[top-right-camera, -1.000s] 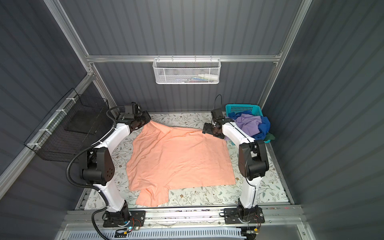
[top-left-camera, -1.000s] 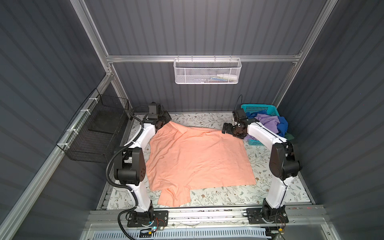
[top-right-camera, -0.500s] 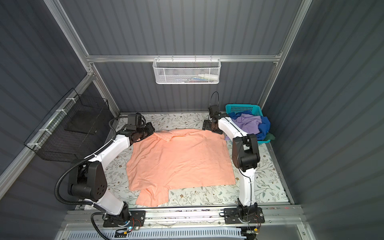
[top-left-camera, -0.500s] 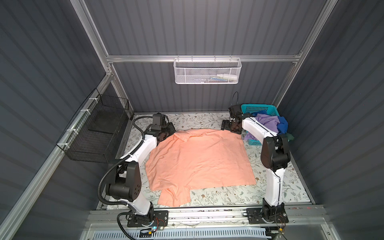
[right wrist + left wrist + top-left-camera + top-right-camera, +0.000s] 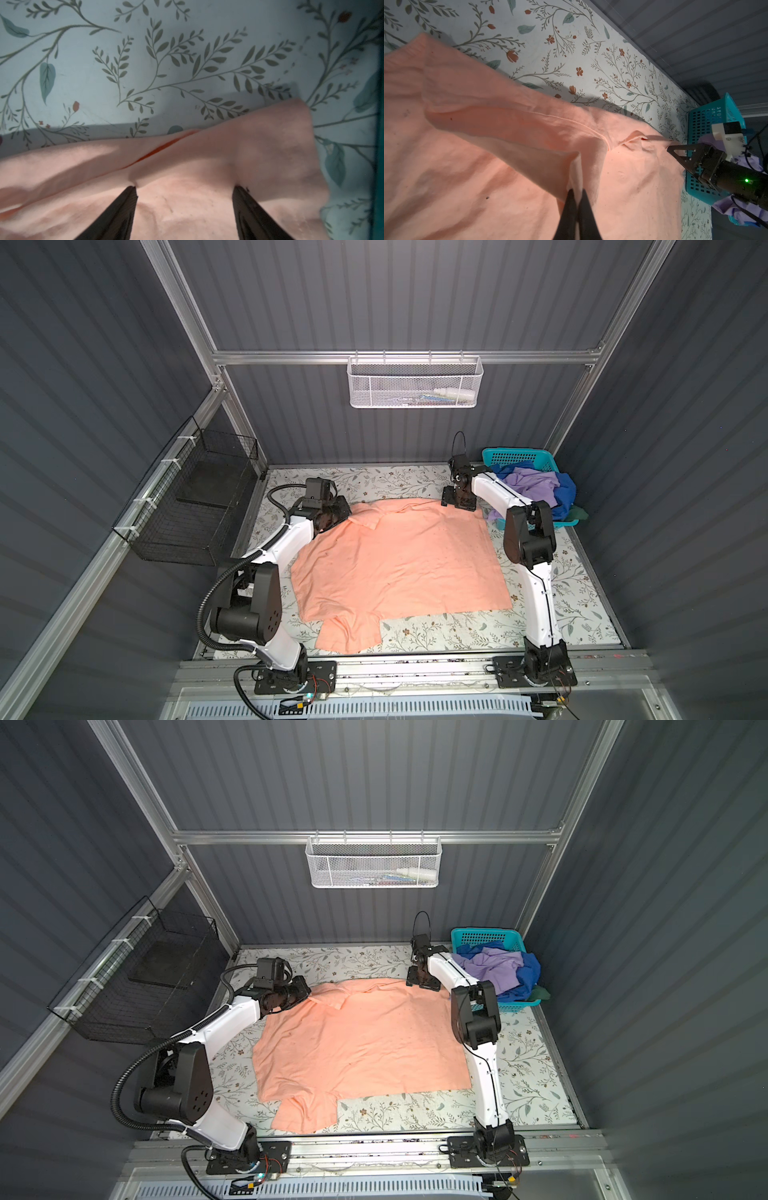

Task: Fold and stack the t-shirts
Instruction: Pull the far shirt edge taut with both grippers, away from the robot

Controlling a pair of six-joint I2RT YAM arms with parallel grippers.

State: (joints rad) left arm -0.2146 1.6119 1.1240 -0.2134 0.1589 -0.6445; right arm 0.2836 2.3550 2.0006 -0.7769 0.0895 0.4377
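Spreading is judged the step in hand: the peach t-shirt [image 5: 399,560] is laid mostly flat on the floral table [image 5: 561,572] with no fold made, so the task is judged barely begun. Its far-left edge is pinched between the closed fingers of the left gripper [image 5: 576,193], and a flap of cloth is doubled over there. The right gripper [image 5: 185,188] is set with jaws apart over the far-right corner, cloth between the tips, nothing clamped. The lavender t-shirt [image 5: 534,485], blue t-shirt [image 5: 565,493] and dark green t-shirt [image 5: 579,513] are heaped unfolded in the teal basket [image 5: 515,456]; no stack is seen. The near sleeve [image 5: 351,630] is stuck out toward the front rail [image 5: 415,668]. Open room is left right of the shirt and along the far strip. The basket is just beside the right gripper.
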